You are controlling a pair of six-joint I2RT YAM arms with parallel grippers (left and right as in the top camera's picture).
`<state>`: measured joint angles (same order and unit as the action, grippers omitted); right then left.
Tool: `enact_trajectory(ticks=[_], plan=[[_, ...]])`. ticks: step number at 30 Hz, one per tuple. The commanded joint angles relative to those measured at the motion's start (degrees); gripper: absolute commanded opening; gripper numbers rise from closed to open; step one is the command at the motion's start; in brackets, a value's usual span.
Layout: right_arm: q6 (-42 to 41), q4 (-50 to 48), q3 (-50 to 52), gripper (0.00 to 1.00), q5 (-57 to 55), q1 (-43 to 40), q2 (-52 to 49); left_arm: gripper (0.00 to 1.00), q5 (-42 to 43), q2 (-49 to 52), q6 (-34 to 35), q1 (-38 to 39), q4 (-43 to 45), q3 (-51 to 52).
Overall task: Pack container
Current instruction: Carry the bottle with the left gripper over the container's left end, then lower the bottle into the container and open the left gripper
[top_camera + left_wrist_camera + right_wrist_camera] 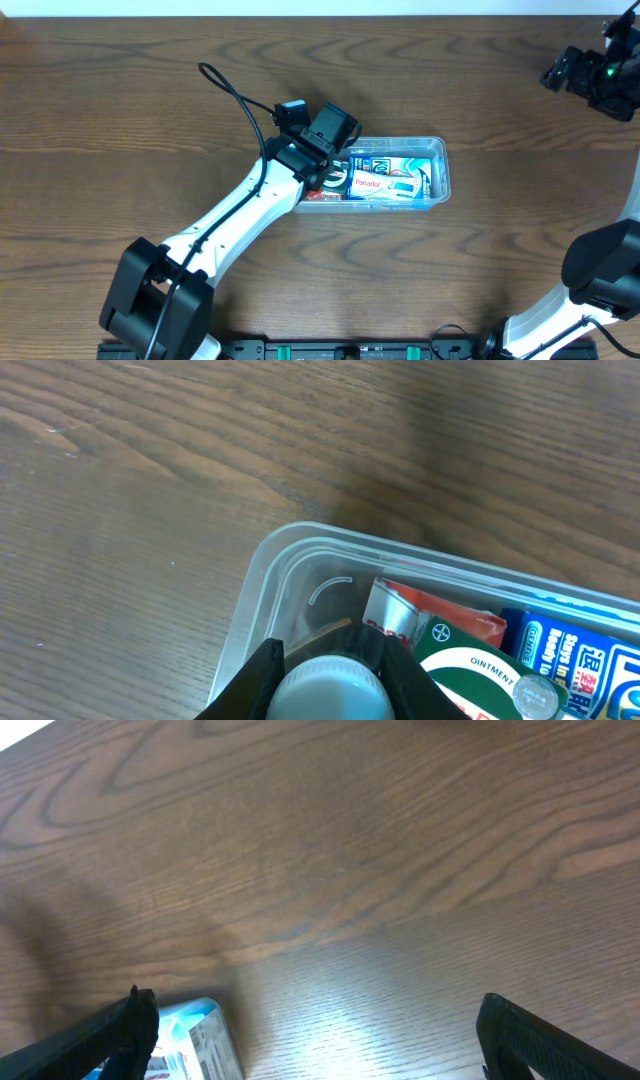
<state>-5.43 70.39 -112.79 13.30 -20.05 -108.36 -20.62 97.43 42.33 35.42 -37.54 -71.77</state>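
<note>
The clear plastic container (437,170) lies at the table's middle, holding several medicine packets, among them a white and red Panadol box (368,183). My left gripper (322,170) is at the container's left end, shut on a small bottle with a white cap (328,692), held inside the tub's corner (262,575). Next to it in the left wrist view lie a green ointment box (470,665), a red packet (455,618) and a blue box (575,650). My right gripper (310,1040) is open and empty, raised at the far right (600,75).
The brown wooden table (120,120) surrounds the container. The left arm's black cable (235,100) loops over the table behind the arm. The right arm's base (600,270) stands at the right front edge. The container's end shows in the right wrist view (195,1035).
</note>
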Motion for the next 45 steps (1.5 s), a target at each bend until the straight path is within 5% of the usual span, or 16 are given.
enact_trajectory(ticks=[1, 10, 30, 43, 45], plan=[[-0.3, -0.1, -0.8, 0.99, 0.2, -0.3, 1.4, 0.14, -2.2, 1.6, 1.3, 0.0, 0.0, -0.9], [-0.3, -0.1, -0.8, 0.99, 0.2, -0.3, 1.4, 0.13, -4.5, 1.6, 1.5, 0.0, 0.4, -0.9], [-0.3, -0.1, -0.8, 0.99, 0.2, -0.3, 1.4, 0.14, -5.4, 1.6, 19.4, -1.4, 2.2, -0.9], [-0.3, -0.1, -0.8, 0.99, 0.2, -0.3, 1.4, 0.15, -5.4, 1.6, 19.3, -1.4, 1.8, -0.7], [-0.3, -0.1, -0.8, 0.99, 0.2, -0.3, 1.4, 0.23, -5.4, 1.6, 19.3, -1.4, 1.5, -0.7]])
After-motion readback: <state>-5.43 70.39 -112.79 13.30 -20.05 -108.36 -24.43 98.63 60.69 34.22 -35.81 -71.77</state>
